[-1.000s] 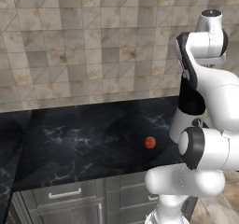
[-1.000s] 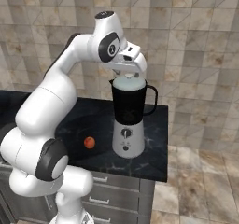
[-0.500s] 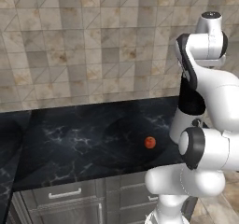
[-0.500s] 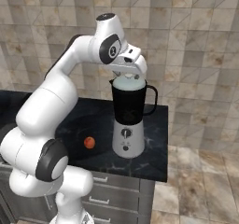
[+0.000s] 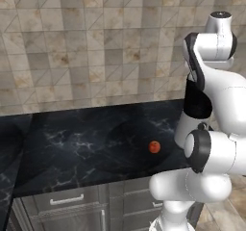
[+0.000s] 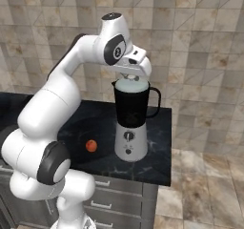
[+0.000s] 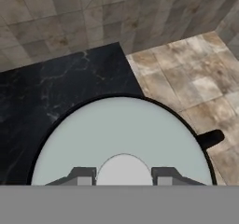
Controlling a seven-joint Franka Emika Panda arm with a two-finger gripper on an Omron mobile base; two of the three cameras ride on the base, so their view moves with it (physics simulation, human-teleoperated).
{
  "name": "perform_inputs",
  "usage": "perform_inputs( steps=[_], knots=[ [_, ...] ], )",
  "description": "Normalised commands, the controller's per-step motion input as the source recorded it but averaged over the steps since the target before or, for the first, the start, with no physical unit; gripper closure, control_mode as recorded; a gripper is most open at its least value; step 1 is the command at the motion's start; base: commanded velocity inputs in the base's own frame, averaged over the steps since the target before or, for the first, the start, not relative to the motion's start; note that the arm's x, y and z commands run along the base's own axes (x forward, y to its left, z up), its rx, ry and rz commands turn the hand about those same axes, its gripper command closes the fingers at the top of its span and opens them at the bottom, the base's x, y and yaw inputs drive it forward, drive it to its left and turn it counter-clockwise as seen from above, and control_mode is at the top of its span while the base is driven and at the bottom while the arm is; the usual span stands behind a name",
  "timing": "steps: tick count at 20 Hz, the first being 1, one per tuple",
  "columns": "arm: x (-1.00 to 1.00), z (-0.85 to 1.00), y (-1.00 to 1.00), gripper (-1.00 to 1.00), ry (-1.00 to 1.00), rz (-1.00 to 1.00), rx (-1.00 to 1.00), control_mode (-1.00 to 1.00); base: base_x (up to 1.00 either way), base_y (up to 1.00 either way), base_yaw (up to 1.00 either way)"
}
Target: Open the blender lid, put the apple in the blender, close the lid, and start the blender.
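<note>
Blender (image 6: 131, 128) first, since it is the biggest thing here: it stands on the dark counter (image 6: 157, 161) near the right end, dial facing out, handle to the right. Its lid (image 7: 121, 139) is still seated on the jar, so by my reckoning none of the 4 steps is done. My gripper (image 7: 123, 175) hangs right over the lid, 1 finger on each side of the knob (image 7: 123, 169); the jaws stand narrowly apart, and I cannot tell whether they touch it. The jar's contents are hidden (dark walls, lid on). The apple (image 6: 91, 146) lies on the counter, left of the base, apart from it.
</note>
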Motion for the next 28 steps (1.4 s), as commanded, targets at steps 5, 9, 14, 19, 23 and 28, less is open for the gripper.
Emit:
perform_inputs(
  steps=[5,9,14,19,23,28],
  knots=[
    [0.00,0.00,0.00,1.00,0.00,0.00,0.02,-1.00,0.00,0.00,0.00],
    [-0.15,0.08,0.00,1.00,-0.02,0.00,0.00,-1.00,0.00,0.00,0.00],
    [-0.30,0.49,0.00,1.00,-0.15,0.00,0.00,-1.00,0.00,0.00,0.00],
    [-0.38,0.74,0.00,1.00,-0.25,0.00,0.00,-1.00,0.00,0.00,0.00],
    [-0.34,0.67,0.15,1.00,-0.14,0.02,0.00,-1.00,0.00,0.00,0.00],
    [-0.42,0.37,0.40,1.00,-0.06,0.03,0.00,-1.00,0.00,0.00,0.00]
  ],
)
